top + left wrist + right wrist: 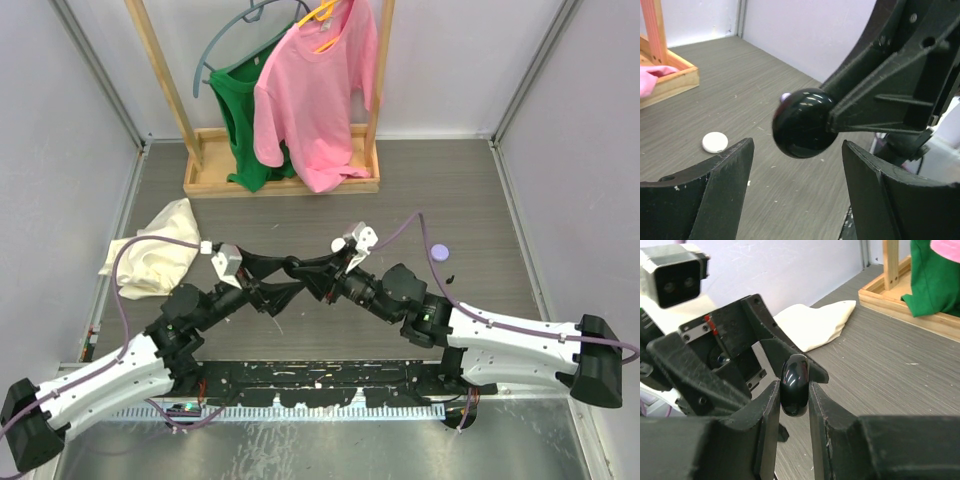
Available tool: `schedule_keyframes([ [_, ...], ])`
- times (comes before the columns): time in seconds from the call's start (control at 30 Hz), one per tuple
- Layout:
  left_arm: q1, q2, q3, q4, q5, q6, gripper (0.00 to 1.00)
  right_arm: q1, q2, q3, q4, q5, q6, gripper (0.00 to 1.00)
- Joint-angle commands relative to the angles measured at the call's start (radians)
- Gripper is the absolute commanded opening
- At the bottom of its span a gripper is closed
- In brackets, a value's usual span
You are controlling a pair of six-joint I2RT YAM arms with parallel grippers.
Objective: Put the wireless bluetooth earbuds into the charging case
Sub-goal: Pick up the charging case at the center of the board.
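Observation:
My right gripper (794,390) is shut on a glossy black rounded charging case (794,382), closed, gripped across its flat sides and held above the table. In the left wrist view the same case (802,122) hangs just beyond my open, empty left gripper (797,150), between its finger lines. In the top view the two grippers, left (292,278) and right (312,272), meet nose to nose at mid-table. A tiny dark speck (452,278) lies near the right arm; I cannot tell whether it is an earbud. No other earbud shows.
A round lilac case (437,252) lies on the table to the right. A round white case (715,142) lies on the table just behind my right gripper. A cream cloth (155,258) lies at the left. A wooden rack (280,175) with green and pink shirts stands at the back.

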Motion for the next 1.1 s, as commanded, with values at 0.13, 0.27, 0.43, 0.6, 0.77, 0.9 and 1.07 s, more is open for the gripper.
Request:
schedule_keyframes([
  [0.13, -0.137, 0.009, 0.003, 0.026, -0.228, 0.297, 0.72, 0.021, 0.004, 0.038, 0.065, 0.153, 0.039, 0.15],
  [0.27, -0.140, 0.032, -0.004, 0.072, -0.239, 0.323, 0.72, 0.030, 0.011, 0.026, 0.087, 0.184, 0.075, 0.15],
  [0.43, -0.151, 0.091, -0.002, 0.130, -0.255, 0.373, 0.68, 0.037, 0.023, 0.013, 0.109, 0.240, 0.137, 0.16],
  [0.6, -0.170, 0.139, -0.005, 0.183, -0.291, 0.482, 0.66, 0.043, 0.032, 0.022, 0.072, 0.301, 0.191, 0.16],
  [0.77, -0.194, 0.166, -0.029, 0.271, -0.281, 0.593, 0.64, 0.046, 0.042, 0.029, 0.039, 0.372, 0.267, 0.16],
  [0.9, -0.219, 0.216, -0.039, 0.332, -0.303, 0.697, 0.63, 0.048, 0.055, 0.045, 0.007, 0.404, 0.326, 0.16],
  [1.07, -0.250, 0.286, -0.053, 0.438, -0.341, 0.818, 0.64, 0.048, 0.063, 0.081, -0.073, 0.455, 0.394, 0.16],
])
